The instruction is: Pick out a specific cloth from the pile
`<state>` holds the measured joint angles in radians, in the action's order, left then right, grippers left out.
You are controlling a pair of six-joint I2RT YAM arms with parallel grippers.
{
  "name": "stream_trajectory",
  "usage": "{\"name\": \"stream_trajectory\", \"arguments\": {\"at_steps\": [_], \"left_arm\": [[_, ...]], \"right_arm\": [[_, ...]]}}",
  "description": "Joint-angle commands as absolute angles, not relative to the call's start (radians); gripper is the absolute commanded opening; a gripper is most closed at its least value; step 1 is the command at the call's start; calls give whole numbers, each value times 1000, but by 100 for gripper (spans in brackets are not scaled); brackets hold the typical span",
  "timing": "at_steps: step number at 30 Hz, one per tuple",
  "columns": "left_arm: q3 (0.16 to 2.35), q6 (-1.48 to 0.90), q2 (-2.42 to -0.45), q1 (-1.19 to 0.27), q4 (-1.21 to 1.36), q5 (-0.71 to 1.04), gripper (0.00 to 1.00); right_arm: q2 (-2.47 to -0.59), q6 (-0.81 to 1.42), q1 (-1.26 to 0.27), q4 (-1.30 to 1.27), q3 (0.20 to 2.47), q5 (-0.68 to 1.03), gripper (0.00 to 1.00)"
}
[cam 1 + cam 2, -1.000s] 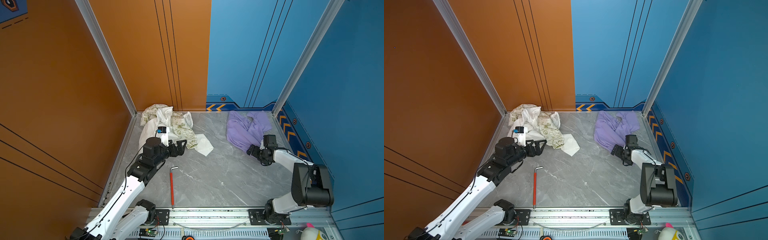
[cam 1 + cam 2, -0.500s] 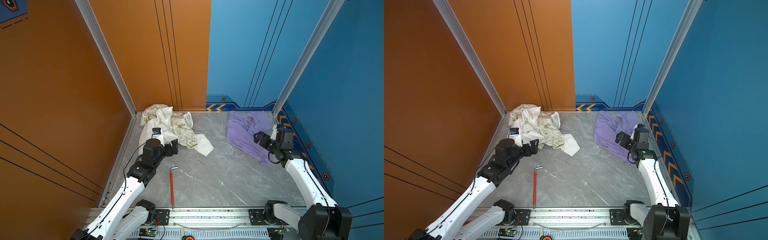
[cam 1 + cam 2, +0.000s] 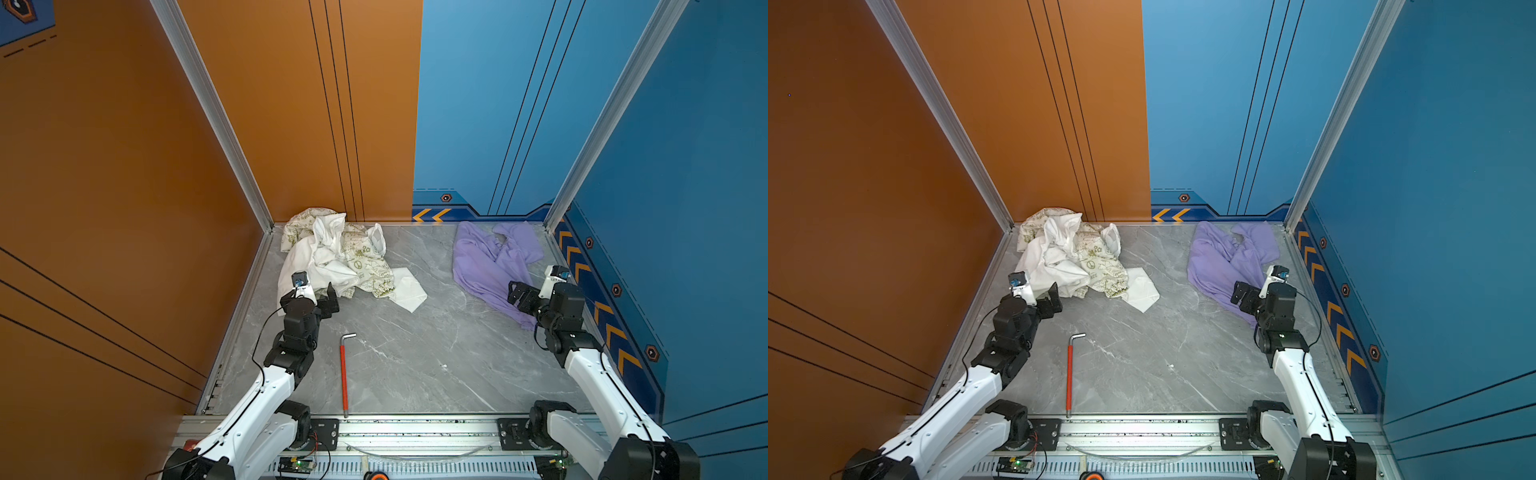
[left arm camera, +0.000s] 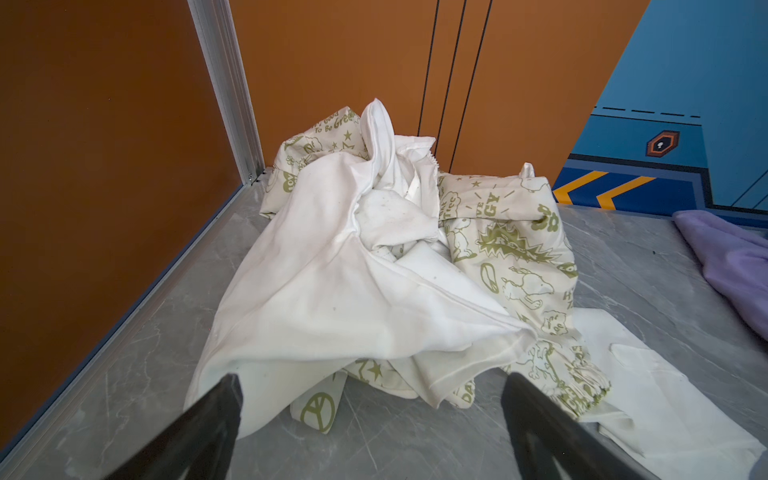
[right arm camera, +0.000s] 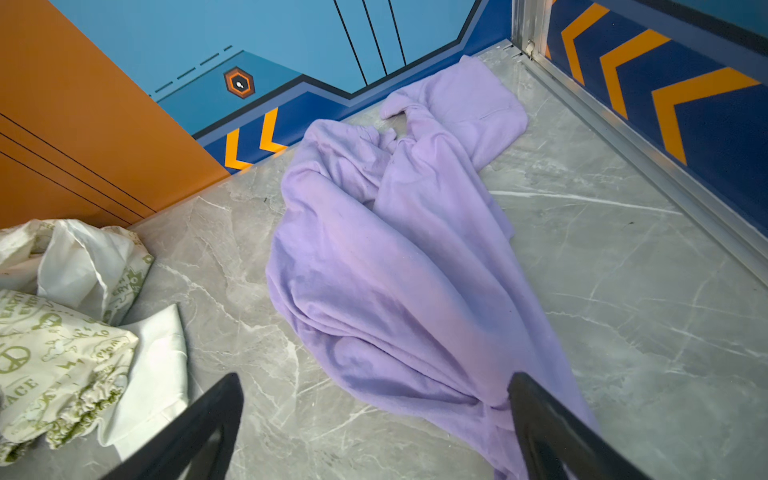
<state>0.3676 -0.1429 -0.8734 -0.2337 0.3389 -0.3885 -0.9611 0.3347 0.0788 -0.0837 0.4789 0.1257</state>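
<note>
Wide shot, both top views: the cloth [image 3: 486, 266] [image 3: 1219, 266], lavender-purple, lies crumpled on the grey desk [image 3: 415, 353] in the right half of the frame. It is up against the blue back wall and well apart from the pile [image 3: 332, 257] [image 3: 1071, 257] at centre left, in the orange corner.

Right end effector [image 3: 517, 293] [image 3: 1241, 295] sits at the lower right edge of the purple fabric, jaws spread wide, nothing held. In the right wrist view the cloth [image 5: 395, 270] fills mid-frame. One dark finger [image 5: 552, 419] overlaps its trailing end at lower right; contact, I cannot tell.

Left end effector [image 3: 328, 297] [image 3: 1052, 297] is at the pile's lower left edge, jaws wide apart too, empty. The left wrist view shows white and green-printed folds of the pile [image 4: 353, 270] between the two fingers, with a sliver of the cloth [image 4: 739, 266] at the right edge.

A red-handled hex key [image 3: 344, 374] [image 3: 1069, 374] lies alone, lower centre.
</note>
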Motion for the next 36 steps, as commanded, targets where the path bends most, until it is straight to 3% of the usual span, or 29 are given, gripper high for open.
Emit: {"name": "stream_trajectory", "arguments": {"at_steps": [1, 12, 29, 36], "left_arm": [[332, -58, -916, -220, 513, -477, 98], [263, 10, -1173, -188, 802, -532, 98], [229, 49, -1555, -128, 1217, -372, 98], [283, 70, -1590, -129, 1163, -354, 98]], "right_arm": [[-966, 224, 74, -299, 408, 99, 100], [-1170, 101, 63, -601, 303, 117, 100], [-1552, 53, 29, -1015, 323, 111, 100], [-1548, 58, 17, -927, 363, 39, 100]]}}
